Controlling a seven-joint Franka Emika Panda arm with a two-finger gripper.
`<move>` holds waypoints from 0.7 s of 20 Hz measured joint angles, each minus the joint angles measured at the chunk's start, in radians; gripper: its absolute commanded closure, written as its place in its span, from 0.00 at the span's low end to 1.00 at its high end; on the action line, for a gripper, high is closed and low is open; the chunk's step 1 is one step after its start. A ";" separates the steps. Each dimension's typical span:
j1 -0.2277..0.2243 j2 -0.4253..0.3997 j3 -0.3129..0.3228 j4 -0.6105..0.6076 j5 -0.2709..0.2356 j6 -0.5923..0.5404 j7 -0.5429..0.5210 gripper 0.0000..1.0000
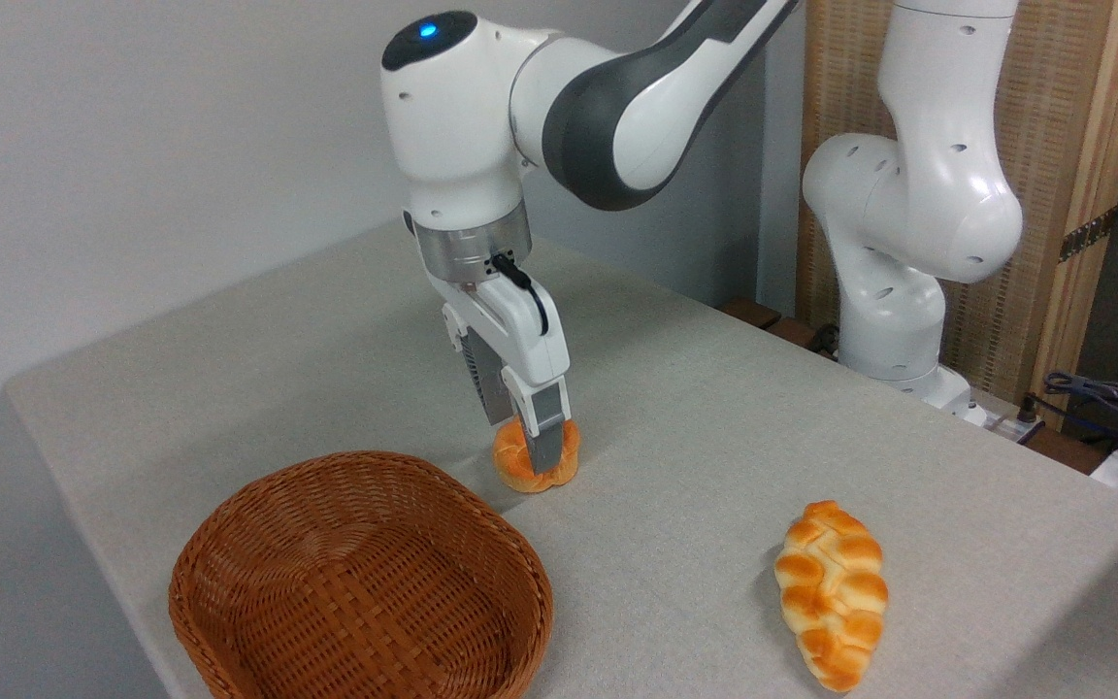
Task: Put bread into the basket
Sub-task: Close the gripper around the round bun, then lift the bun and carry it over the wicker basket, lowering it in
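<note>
Orange-gold glossy bread (532, 464): small knotted bun on the grey surface (714, 437), just right of the wicker basket (229, 544). Claw (532, 449) closed on its sides. Likely light, soft, compressible; grip across the middle, gently. Braided loaf (833, 592) lies well right of the basket.

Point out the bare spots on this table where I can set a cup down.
Free: the far left stretch of the table behind the basket, and the wide patch between the gripper and the robot's base. Also the strip between basket and braided loaf. Crowded: around the bun by the basket's rim.
</note>
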 measured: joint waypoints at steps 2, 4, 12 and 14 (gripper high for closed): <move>-0.014 0.012 0.000 -0.007 0.000 0.000 0.000 0.45; -0.018 0.021 0.000 -0.013 0.000 0.000 0.000 0.53; -0.019 0.025 0.000 -0.015 0.000 0.000 0.000 0.53; -0.019 0.025 0.000 -0.015 0.000 0.000 0.000 0.53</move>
